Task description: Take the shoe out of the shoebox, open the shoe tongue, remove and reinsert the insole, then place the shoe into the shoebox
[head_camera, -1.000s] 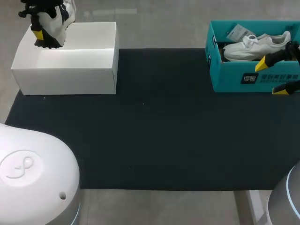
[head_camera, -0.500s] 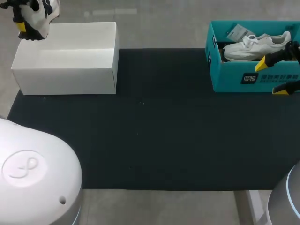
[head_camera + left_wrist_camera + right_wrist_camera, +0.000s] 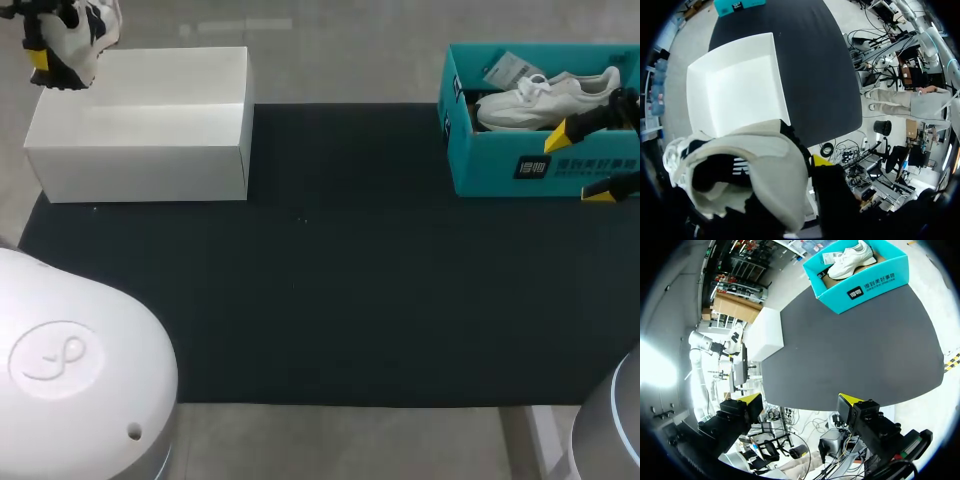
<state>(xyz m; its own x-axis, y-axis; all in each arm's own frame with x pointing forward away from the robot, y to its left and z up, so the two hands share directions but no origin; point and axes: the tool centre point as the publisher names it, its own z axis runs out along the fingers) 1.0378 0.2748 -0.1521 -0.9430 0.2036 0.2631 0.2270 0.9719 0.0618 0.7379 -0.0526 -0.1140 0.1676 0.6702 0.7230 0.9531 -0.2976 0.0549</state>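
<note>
Mat: the black mat (image 3: pixel 330 300) lies nearest me, nothing on it changed.
Right gripper: my right gripper (image 3: pixel 582 162) hangs at the front wall of the teal box (image 3: pixel 480 165), fingers spread wide with nothing between them; same place as a second ago.
Teal box: a white sneaker (image 3: pixel 545 98) lies inside, unmoved.
White shoebox: the white shoebox (image 3: pixel 140 150) stands open at the mat's far left corner.
Left gripper: my left gripper (image 3: pixel 45 55) is clamped on the black-and-white shoe (image 3: pixel 750 170), held in the air.
Change: a second ago the shoe hung over the shoebox's far left corner; now it still hangs over that corner.
</note>
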